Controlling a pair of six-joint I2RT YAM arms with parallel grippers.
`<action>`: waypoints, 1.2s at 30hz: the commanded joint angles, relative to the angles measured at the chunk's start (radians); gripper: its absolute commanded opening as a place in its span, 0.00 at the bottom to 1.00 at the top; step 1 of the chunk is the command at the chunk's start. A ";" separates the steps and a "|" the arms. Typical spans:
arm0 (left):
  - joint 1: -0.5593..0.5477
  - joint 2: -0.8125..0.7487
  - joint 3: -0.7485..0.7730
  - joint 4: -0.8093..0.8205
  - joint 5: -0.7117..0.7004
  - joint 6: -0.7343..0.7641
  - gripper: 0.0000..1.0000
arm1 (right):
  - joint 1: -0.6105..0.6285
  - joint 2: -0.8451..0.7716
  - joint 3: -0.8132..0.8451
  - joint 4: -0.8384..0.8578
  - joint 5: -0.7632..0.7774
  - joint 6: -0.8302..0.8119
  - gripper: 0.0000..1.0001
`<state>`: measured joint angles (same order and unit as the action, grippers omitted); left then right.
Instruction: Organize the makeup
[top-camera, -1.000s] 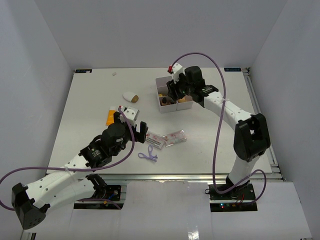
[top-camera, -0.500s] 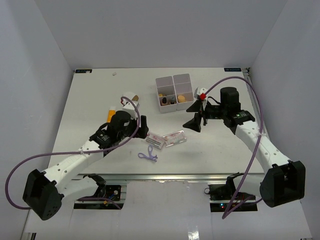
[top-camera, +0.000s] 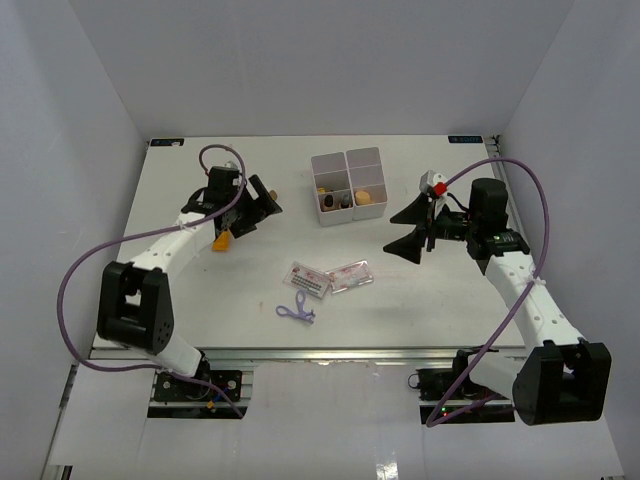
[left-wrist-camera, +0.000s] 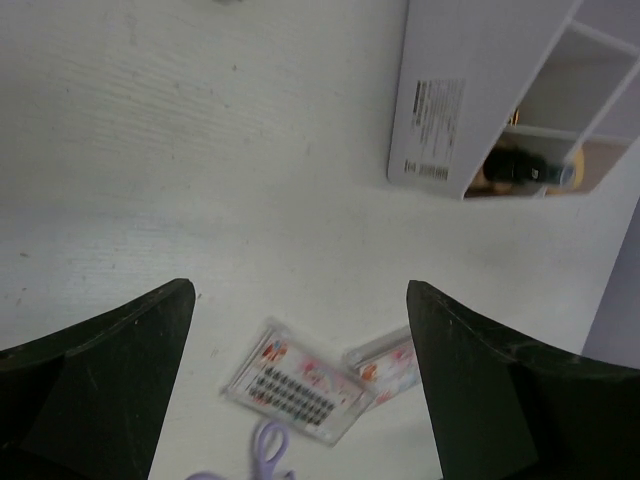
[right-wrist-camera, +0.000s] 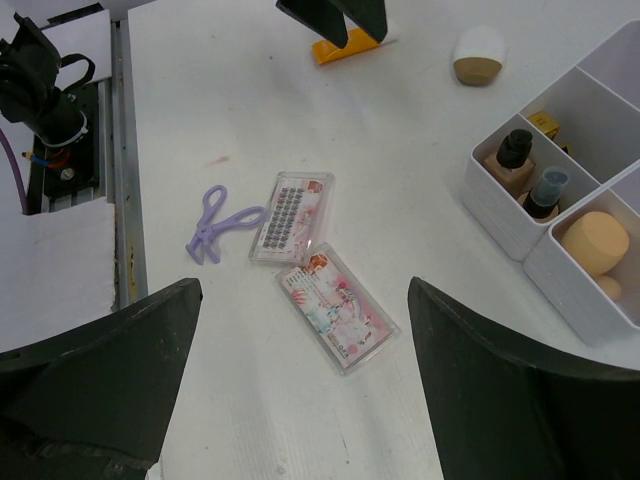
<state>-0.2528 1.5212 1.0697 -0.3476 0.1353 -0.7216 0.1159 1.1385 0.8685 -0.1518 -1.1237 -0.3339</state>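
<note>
Two flat clear packets with pink-red print (top-camera: 308, 280) (top-camera: 350, 274) lie mid-table, a thin purple tool (top-camera: 297, 312) just in front of them. They also show in the right wrist view (right-wrist-camera: 293, 215) (right-wrist-camera: 335, 305), with the tool (right-wrist-camera: 220, 222). A yellow-orange tube (top-camera: 222, 240) and a white and tan oval piece (right-wrist-camera: 478, 55) lie at the far left. My left gripper (top-camera: 258, 214) is open and empty above them. My right gripper (top-camera: 400, 232) is open and empty, right of the packets. A tan-orange sponge (right-wrist-camera: 595, 242) sits in the white box (top-camera: 330, 210).
The white four-compartment box (right-wrist-camera: 500, 205) stands at the back centre and also holds small dark-capped bottles (right-wrist-camera: 510, 150). In the left wrist view the box (left-wrist-camera: 430, 110) is at the upper right. The table's front rail and cables (right-wrist-camera: 50, 100) lie in front of the purple tool.
My left gripper has swung back and down. My right gripper has pulled away from the box, to the right and nearer, and hangs open.
</note>
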 joint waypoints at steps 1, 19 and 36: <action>0.015 0.174 0.229 -0.167 -0.147 -0.253 0.98 | -0.019 -0.023 -0.011 0.048 0.017 0.027 0.90; 0.015 0.710 0.953 -0.659 -0.404 -0.332 0.98 | -0.039 0.010 0.004 0.005 0.010 0.002 0.90; 0.015 0.875 1.153 -0.668 -0.382 -0.354 0.98 | -0.039 0.013 0.001 0.005 -0.004 0.001 0.91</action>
<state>-0.2394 2.4062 2.1648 -1.0066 -0.2437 -1.0663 0.0795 1.1534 0.8677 -0.1562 -1.1029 -0.3222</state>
